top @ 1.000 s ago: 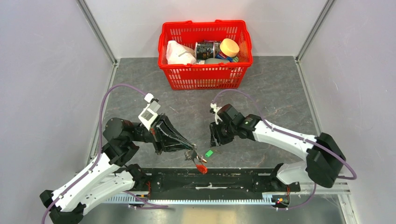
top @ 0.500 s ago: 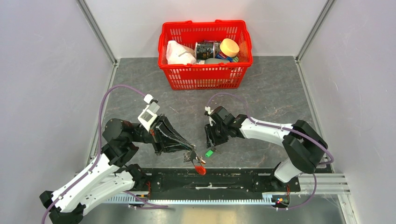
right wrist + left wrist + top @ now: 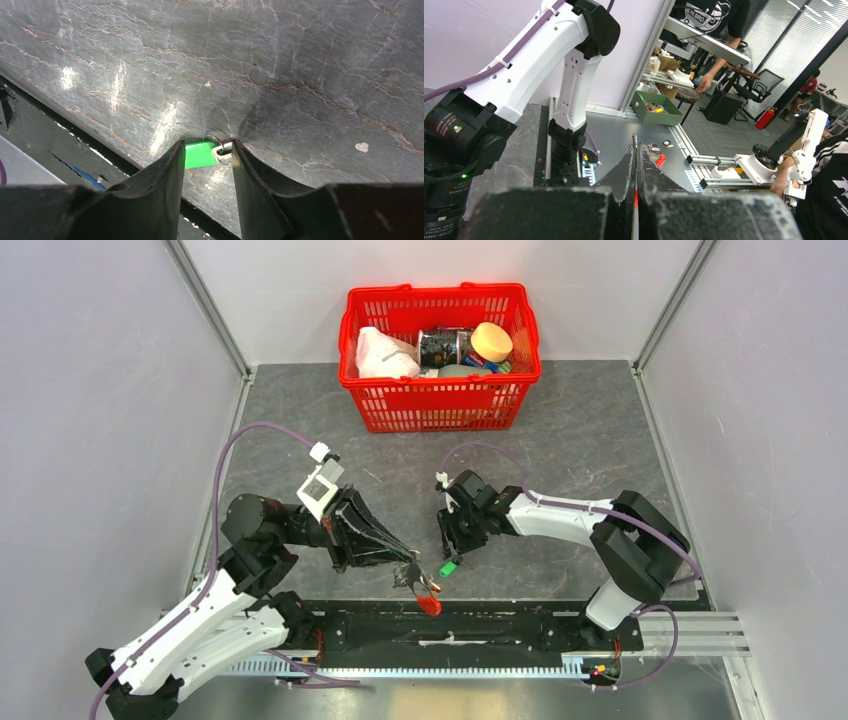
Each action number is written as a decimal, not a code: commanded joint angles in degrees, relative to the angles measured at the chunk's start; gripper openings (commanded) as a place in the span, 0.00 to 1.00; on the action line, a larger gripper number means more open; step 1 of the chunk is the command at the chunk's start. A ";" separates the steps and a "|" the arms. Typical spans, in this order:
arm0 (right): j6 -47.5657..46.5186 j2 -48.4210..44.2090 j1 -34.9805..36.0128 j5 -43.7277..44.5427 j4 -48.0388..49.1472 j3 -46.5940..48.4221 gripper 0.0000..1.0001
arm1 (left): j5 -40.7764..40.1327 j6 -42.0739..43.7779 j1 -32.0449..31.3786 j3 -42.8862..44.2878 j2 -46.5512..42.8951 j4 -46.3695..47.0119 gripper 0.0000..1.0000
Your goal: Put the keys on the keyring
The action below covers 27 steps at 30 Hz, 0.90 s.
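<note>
Squarely between fingers (image 3: 162, 172) — green key (image 3: 199, 154).

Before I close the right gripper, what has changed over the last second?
The right gripper shifted slightly left, its elbow folding inward, and now straddles the green-headed key, jaws open. The key itself has not moved. The left gripper stayed put, shut on the keyring.

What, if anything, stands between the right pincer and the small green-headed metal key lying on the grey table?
Nothing visible does. The right pincer is open and straddles the small green-headed metal key, one finger on either side of it. The key lies flat on the grey stone-patterned table.
</note>
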 commanded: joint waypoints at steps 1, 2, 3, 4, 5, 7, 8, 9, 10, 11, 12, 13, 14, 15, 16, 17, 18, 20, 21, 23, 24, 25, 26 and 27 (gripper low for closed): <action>-1.09 0.78 0.27 0.12 2.08 0.20 0.46 | 0.60 1.85 -0.32 -0.15 -0.31 1.97 0.02; -1.11 0.97 0.25 -0.17 2.15 0.19 0.45 | 0.67 1.80 -0.32 -0.18 -0.23 1.98 0.02; -1.17 1.12 0.25 -0.27 2.22 0.26 0.45 | 0.74 1.81 -0.33 -0.18 -0.20 2.05 0.02; -1.28 1.22 0.25 -0.46 2.22 0.28 0.45 | 0.69 1.81 -0.32 -0.24 -0.25 2.23 0.02; -1.27 1.40 0.27 -0.50 2.22 0.35 0.44 | 0.60 1.76 -0.32 -0.32 -0.23 2.40 0.02; -1.52 1.58 0.26 -0.52 2.15 0.54 0.44 | 0.60 1.45 -0.32 -0.65 -0.31 2.99 0.02; -1.60 1.65 0.25 -0.60 2.04 0.63 0.44 | 0.60 1.37 -0.32 -0.70 -0.31 3.18 0.02; -1.69 1.73 0.31 -0.71 1.82 0.79 0.43 | 0.63 1.36 -0.32 -0.77 -0.29 3.18 0.02; -1.83 1.67 0.33 -0.71 1.58 0.94 0.43 | 0.64 1.29 -0.32 -0.79 -0.29 3.15 0.02; -2.11 1.63 0.33 -0.73 1.34 1.06 0.42 | 0.63 1.28 -0.32 -0.79 -0.32 3.19 0.02; -2.36 1.58 0.42 -0.55 1.09 1.13 0.42 | 0.60 1.27 -0.32 -0.79 -0.37 3.17 0.02; -2.53 1.51 0.50 -0.27 0.65 1.25 0.42 | 0.60 1.28 -0.32 -0.72 -0.35 3.18 0.02; -2.81 1.45 0.64 -0.01 0.16 1.33 0.42 | 0.62 1.28 -0.32 -0.70 -0.48 3.09 0.02; -3.04 1.26 0.75 0.31 -0.25 1.34 0.42 | 0.69 1.28 -0.32 -0.66 -0.42 3.09 0.02; -3.24 0.97 0.95 0.40 -0.43 1.29 0.42 | 0.69 1.36 -0.32 -0.63 -0.46 2.95 0.02; -3.53 0.59 1.07 0.55 -0.38 1.10 0.42 | 0.70 1.37 -0.32 -0.62 -0.48 3.00 0.02; -3.64 0.16 1.20 0.60 -0.28 0.91 0.42 | 0.69 1.43 -0.32 -0.62 -0.48 3.02 0.02; -4.22 -0.95 1.60 0.87 -0.04 0.79 0.44 | 0.73 1.46 -0.31 -0.62 -0.33 3.00 0.02; -4.58 -1.45 1.72 0.97 -0.13 0.85 0.45 | 0.82 1.46 -0.32 -0.53 -0.32 3.01 0.02; -5.30 -2.13 1.92 0.88 -0.55 1.39 0.47 | 0.78 1.46 -0.32 -0.45 -0.32 2.97 0.02; -5.57 -2.24 1.92 0.95 -0.77 1.78 0.47 | 0.86 1.46 -0.32 -0.44 -0.32 3.01 0.02; -5.93 -2.35 1.99 1.11 -1.20 2.26 0.47 | 0.86 1.46 -0.32 -0.44 -0.35 2.96 0.02; -6.27 -2.50 2.00 1.15 -1.45 2.74 0.47 | 0.86 1.46 -0.32 -0.51 -0.43 2.94 0.02; -6.65 -2.59 2.00 1.26 -1.72 3.12 0.48 | 0.86 1.38 -0.32 -0.59 -0.51 3.00 0.02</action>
